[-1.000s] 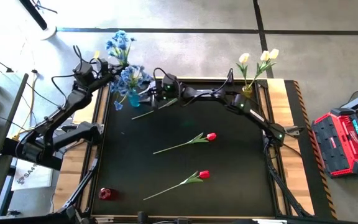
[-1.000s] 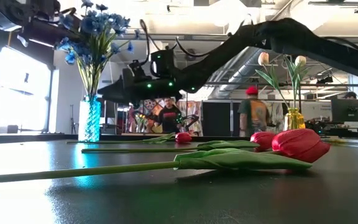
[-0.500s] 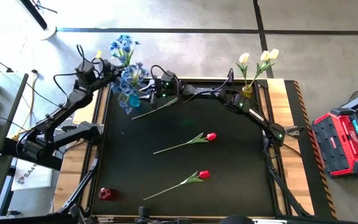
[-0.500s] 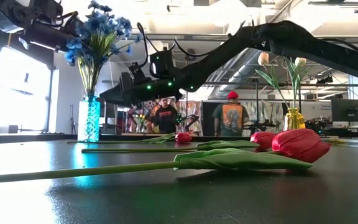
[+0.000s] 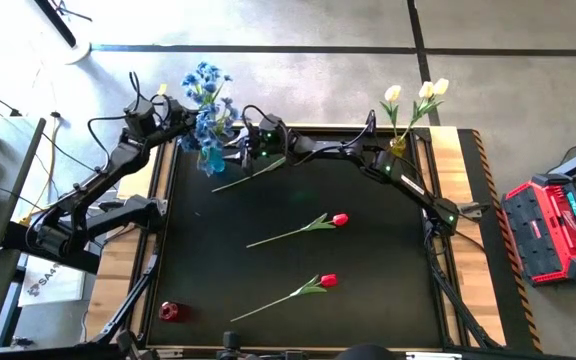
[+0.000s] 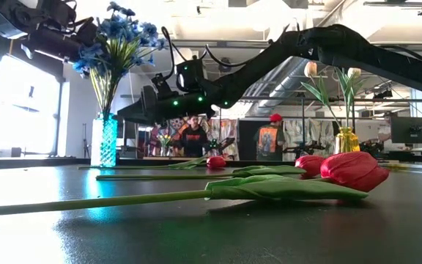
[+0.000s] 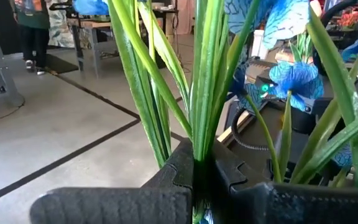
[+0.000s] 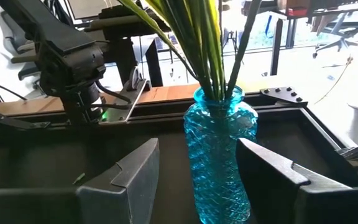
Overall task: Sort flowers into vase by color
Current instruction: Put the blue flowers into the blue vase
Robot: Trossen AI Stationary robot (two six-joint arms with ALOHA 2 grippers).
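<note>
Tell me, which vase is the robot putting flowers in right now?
The blue glass vase. The left gripper pinches the blue flowers' stems above it; the yellow vase and small red one stand alone.

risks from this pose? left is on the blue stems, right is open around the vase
1. Left gripper is shut on the blue spray stems; pulling sideways could tip the blue vase.
2. Right gripper brackets the vase without touching, so it may not steady it.
3. A red tulip lies under the right arm; it could get swept.
</note>
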